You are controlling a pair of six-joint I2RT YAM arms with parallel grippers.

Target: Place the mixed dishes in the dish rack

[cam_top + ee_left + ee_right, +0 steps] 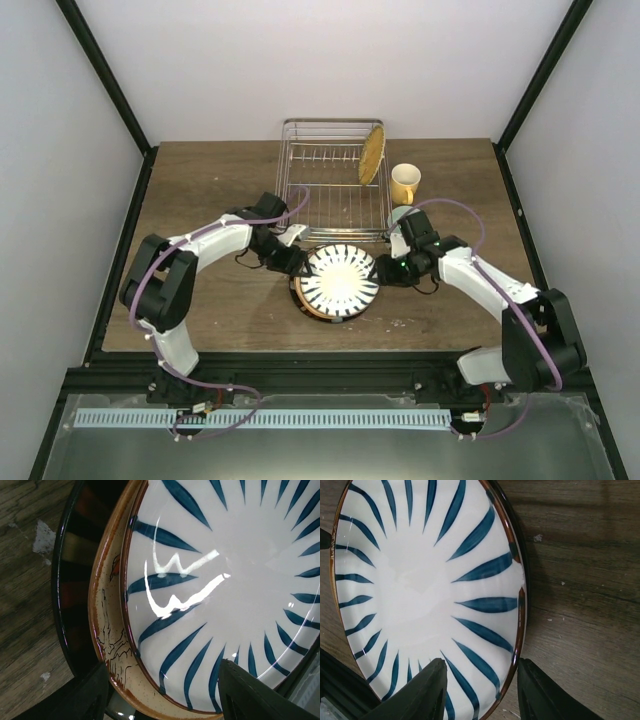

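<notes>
At the near edge of the worktop [200, 300] the two arms rise from their bases and bend inward toward the middle, where a white plate with dark blue radial stripes [340, 278] lies face up on top of a low stack. The left gripper [162, 680] comes at the stack from its left side. Its claw is partly open, with one finger [85, 700] over the outer edge of the stack and the other [255, 695] over the striped face, so the rim runs between them with a clear gap on both sides and nothing is gripped. The right gripper [481, 672] meets the same plate from the right. Its claw is partly open and astride the brown-edged rim, one finger [420, 692] over the stripes and the other [545, 695] outside over bare wood, and it is not closed on the plate. In the left wrist view a beige speckled plate with a brown edge [107, 625] shows under the striped one, and beyond it a glossy dark rim [70, 595]. Whether that rim belongs to a third plate cannot be told. Just past the right wrist sits a small mint-green bowl [398, 212], partly hidden by the arm. Farther back stands a yellow mug [405, 183], handle to the front, just beside the right side of the dish rack [330, 122]. The rack sits at the middle of the far edge, and a woven yellow-tan plate [372, 155] stands on edge at its right end.
</notes>
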